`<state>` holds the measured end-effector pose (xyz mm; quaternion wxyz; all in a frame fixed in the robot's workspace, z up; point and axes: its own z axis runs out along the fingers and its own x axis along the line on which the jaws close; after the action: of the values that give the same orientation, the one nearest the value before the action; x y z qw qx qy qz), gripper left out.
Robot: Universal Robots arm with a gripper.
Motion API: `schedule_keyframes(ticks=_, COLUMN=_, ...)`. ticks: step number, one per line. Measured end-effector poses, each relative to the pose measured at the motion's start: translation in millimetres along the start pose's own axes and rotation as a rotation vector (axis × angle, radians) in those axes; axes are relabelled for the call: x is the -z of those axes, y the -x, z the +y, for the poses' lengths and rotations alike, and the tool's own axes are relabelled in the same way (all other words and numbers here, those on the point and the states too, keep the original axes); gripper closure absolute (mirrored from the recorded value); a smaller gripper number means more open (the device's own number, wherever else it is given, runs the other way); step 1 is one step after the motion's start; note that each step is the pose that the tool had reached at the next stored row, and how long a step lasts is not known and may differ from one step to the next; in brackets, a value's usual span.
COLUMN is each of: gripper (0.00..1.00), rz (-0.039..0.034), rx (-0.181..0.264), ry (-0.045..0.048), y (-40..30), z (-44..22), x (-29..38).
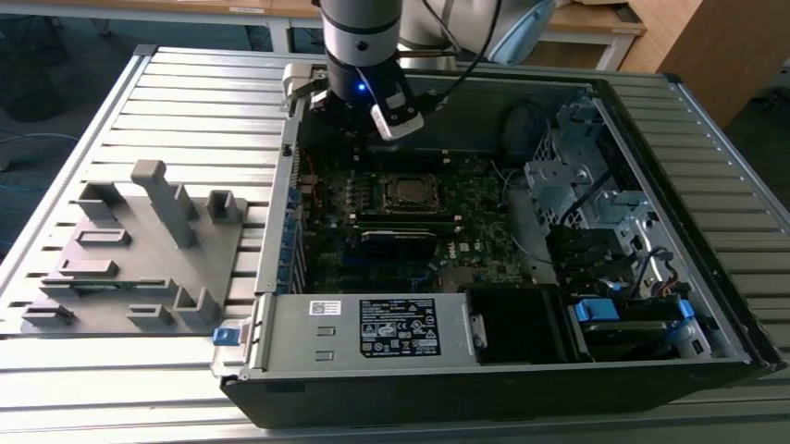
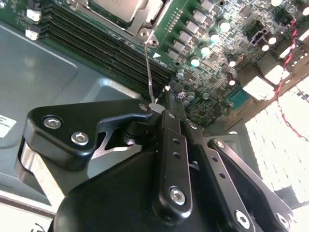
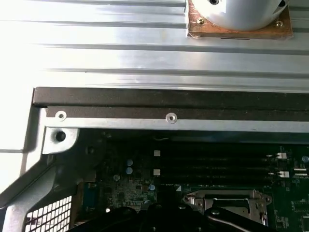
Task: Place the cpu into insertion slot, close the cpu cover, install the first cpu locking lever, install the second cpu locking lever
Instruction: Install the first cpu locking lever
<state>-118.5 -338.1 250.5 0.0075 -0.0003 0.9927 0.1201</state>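
Observation:
The cpu (image 1: 408,192) lies in the insertion slot of the motherboard (image 1: 482,231), its dull silver top (image 2: 114,7) framed by the cpu cover (image 2: 146,20), which lies flat over it. A thin wire locking lever (image 2: 148,67) rises from the socket's corner to my gripper (image 2: 155,108). The black fingers (image 2: 72,126) meet there, shut, with the lever's end touching their tips. In the exterior view my gripper (image 1: 365,128) hangs inside the open case, just beyond the socket. The first wrist view catches the cover's metal frame (image 3: 227,199).
The open computer case (image 1: 642,102) lies on a slatted metal table (image 1: 185,102). A grey fixture plate (image 1: 136,250) stands at the exterior view's left. The power supply (image 1: 370,328) and drive cage (image 1: 593,185) border the board. Long memory slots (image 2: 96,38) run beside the socket.

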Motion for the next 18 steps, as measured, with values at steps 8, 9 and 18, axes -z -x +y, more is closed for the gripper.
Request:
schedule_keyframes(ticks=8, gripper=0.90, rz=0.0000, rx=0.000, ry=0.0000, y=24.5, z=0.0, x=-0.4)
schedule_keyframes(ticks=9, gripper=0.90, rz=0.0000, rx=0.000, ry=0.0000, y=28.9, z=0.0, x=-0.5)
schedule_keyframes(ticks=18, gripper=0.90, rz=-0.0001, rx=0.000, ry=-0.0002, y=53.1, z=-0.1, x=-1.1)
